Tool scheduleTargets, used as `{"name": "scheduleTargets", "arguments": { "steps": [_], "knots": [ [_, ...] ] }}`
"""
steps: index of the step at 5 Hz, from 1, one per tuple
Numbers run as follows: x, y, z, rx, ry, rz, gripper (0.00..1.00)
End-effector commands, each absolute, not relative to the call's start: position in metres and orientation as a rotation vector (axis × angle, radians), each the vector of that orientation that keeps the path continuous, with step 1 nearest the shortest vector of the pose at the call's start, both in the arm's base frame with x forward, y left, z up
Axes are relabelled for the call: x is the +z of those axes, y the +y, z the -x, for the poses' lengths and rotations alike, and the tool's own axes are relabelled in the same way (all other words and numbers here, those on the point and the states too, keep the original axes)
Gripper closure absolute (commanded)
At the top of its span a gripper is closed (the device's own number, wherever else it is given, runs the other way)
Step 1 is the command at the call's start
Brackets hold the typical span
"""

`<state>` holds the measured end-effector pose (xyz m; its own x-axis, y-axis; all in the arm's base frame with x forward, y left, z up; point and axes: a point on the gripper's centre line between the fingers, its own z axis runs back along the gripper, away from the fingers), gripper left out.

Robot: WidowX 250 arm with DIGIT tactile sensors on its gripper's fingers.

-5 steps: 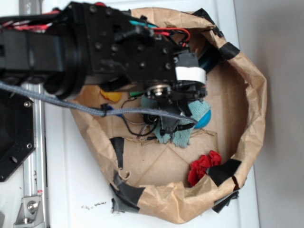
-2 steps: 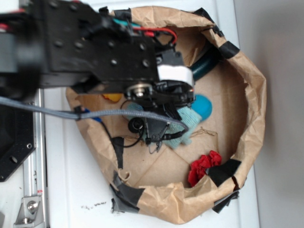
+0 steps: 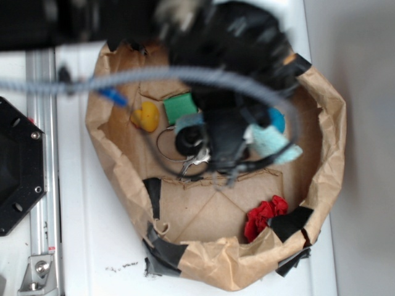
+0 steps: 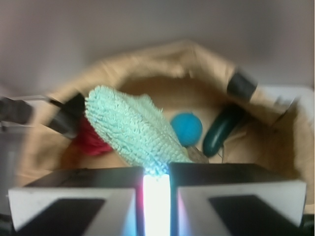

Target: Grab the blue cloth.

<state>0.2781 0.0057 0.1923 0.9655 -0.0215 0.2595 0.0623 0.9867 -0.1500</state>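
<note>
**Blue cloth pinched in the gripper above the paper bin**

The white table (image 3: 92, 246) carries a crumpled brown paper bin (image 3: 327, 160), its rim patched with black tape (image 3: 165, 251). A black plate (image 3: 18, 166) and a metal rail (image 3: 42, 203) lie on the left of the exterior view.

The black arm (image 3: 92, 18) reaches in from the upper left, blurred, and covers the upper part of the bin; a grey braided cable (image 3: 185, 77) arcs across it.

The gripper (image 4: 156, 173) sits over the middle of the bin. In the wrist view its two pale fingers (image 4: 74, 199) are drawn almost together, with only a narrow bright slit between them, and the blue cloth (image 4: 135, 130) is clamped at one end in that slit. The cloth sticks out from the fingertips, tilted, with its free end toward the upper left of that view. In the exterior view the cloth (image 3: 271, 140) shows as a pale strip poking out to the right of the gripper, hung clear of the bin floor.

On the bin floor lie a dark green object (image 4: 221, 130) near the wall, a blue ball (image 4: 187, 129) just beside it, a red cloth (image 3: 264, 216) near the lower right wall, a green block (image 3: 180, 108) and, beside that, a yellow piece (image 3: 146, 116).
</note>
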Motion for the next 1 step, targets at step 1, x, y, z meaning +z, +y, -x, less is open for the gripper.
{"name": "scheduleTargets", "arguments": {
  "steps": [1],
  "knots": [
    [0.1988, 0.0091, -0.2694, -0.029, -0.231, -0.005, 1.00]
  ]
}}
